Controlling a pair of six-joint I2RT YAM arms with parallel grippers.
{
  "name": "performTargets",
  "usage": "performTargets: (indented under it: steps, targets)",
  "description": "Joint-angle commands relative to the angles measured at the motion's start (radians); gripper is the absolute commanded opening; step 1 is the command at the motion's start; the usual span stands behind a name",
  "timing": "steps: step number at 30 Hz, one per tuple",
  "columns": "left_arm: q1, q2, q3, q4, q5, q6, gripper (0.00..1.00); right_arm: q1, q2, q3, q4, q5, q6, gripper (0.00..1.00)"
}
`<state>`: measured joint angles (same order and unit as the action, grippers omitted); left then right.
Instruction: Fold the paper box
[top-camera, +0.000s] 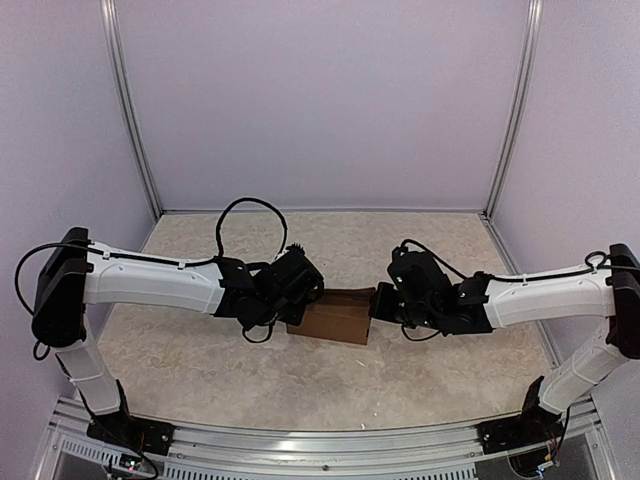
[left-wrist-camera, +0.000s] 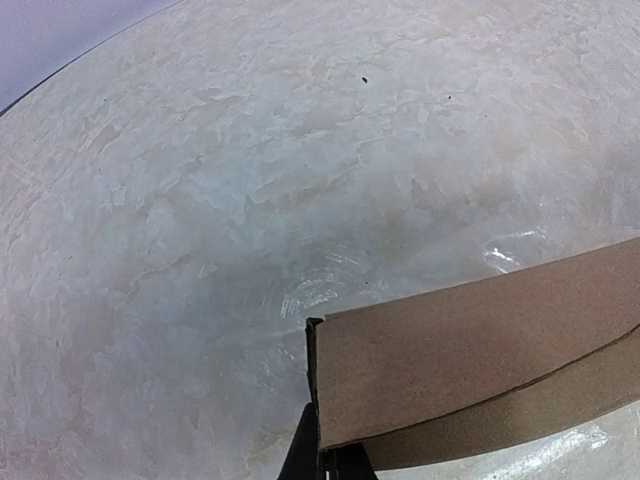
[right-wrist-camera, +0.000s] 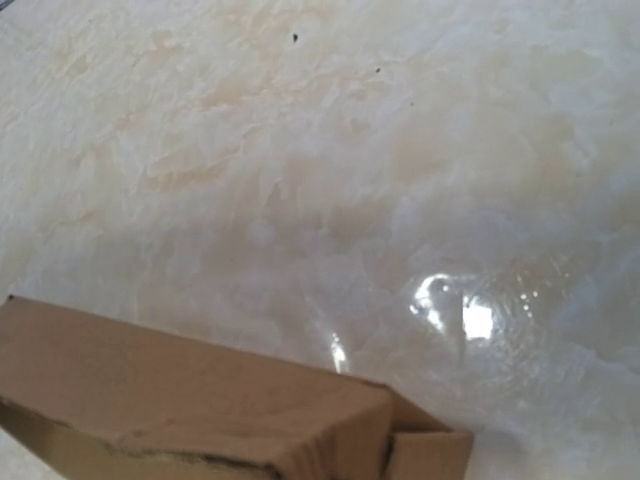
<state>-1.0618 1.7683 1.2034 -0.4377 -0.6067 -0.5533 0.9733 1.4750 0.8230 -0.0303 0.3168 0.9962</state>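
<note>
The brown paper box (top-camera: 332, 318) lies on the table between my two arms. My left gripper (top-camera: 304, 298) is at its left end. In the left wrist view the dark fingertips (left-wrist-camera: 300, 455) are pinched on the corner edge of a box wall (left-wrist-camera: 470, 360), one finger on each side of the cardboard. My right gripper (top-camera: 379, 303) is against the box's right end. The right wrist view shows the box (right-wrist-camera: 190, 400) close at the lower left with a small flap (right-wrist-camera: 430, 455) at its end. The right fingers themselves are hidden there.
The marbled table (top-camera: 330, 240) stretches behind and in front of the box. Pale walls with metal corner posts (top-camera: 505, 110) enclose the far side and both sides. The arm bases stand on the rail (top-camera: 320, 445) at the near edge.
</note>
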Motion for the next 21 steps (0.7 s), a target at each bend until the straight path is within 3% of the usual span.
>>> performTargets:
  steps: [1, 21]
  targets:
    - [-0.024, 0.025, 0.024, -0.011, 0.040, -0.007, 0.00, 0.042, 0.032, -0.053, -0.107, -0.009, 0.006, 0.00]
    - [-0.035, 0.025, 0.033, -0.025, 0.033, -0.005, 0.00, 0.091, 0.079, -0.093, -0.130, 0.042, 0.028, 0.00]
